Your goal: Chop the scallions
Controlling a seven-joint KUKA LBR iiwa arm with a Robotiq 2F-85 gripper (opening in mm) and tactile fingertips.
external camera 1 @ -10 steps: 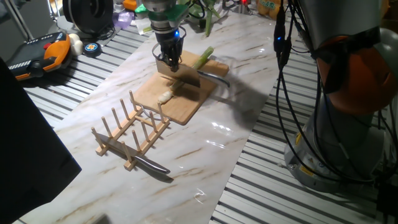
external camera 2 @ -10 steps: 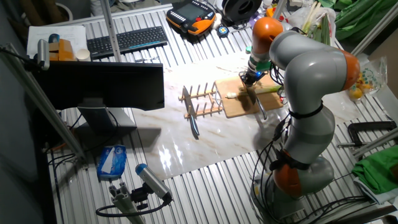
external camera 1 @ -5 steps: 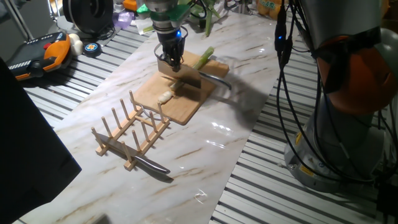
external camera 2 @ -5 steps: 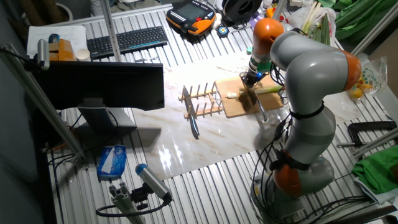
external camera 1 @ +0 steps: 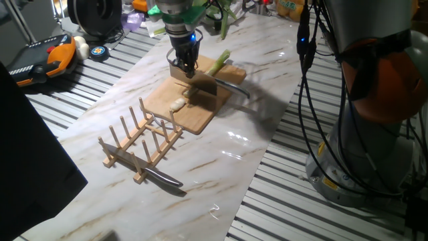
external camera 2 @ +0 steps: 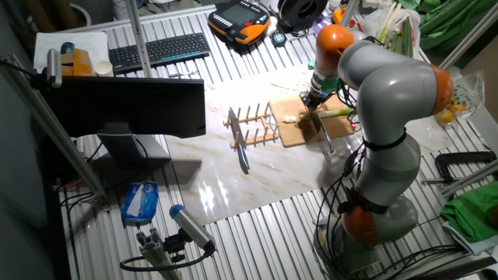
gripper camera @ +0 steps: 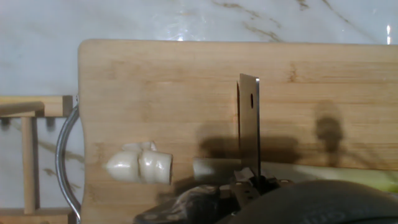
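The scallions lie on a wooden cutting board (external camera 1: pixel 194 114). One is a stalk with its green end (external camera 1: pixel 219 61) toward the back. In the hand view its pale cut end (gripper camera: pixel 211 168) sits just left of the blade. A stubby white piece (gripper camera: pixel 140 167) lies apart further left, and the fixed view also shows that white piece (external camera 1: pixel 177 104). My gripper (external camera 1: pixel 186 67) hangs over the board, shut on a knife (gripper camera: pixel 249 124) whose blade stands edge-down across the stalk. In the other fixed view the gripper (external camera 2: pixel 313 99) is over the board (external camera 2: pixel 299 131).
A wooden peg rack (external camera 1: pixel 144 140) stands on the marble top just in front of the board. A second knife (external camera 1: pixel 164 179) rests in it, between the pegs. The board's metal loop (gripper camera: pixel 62 155) faces the rack. A keyboard (external camera 2: pixel 159 50) and monitor (external camera 2: pixel 128 105) are on the slatted bench.
The gripper and knife have barely moved. The cut white piece has not moved.
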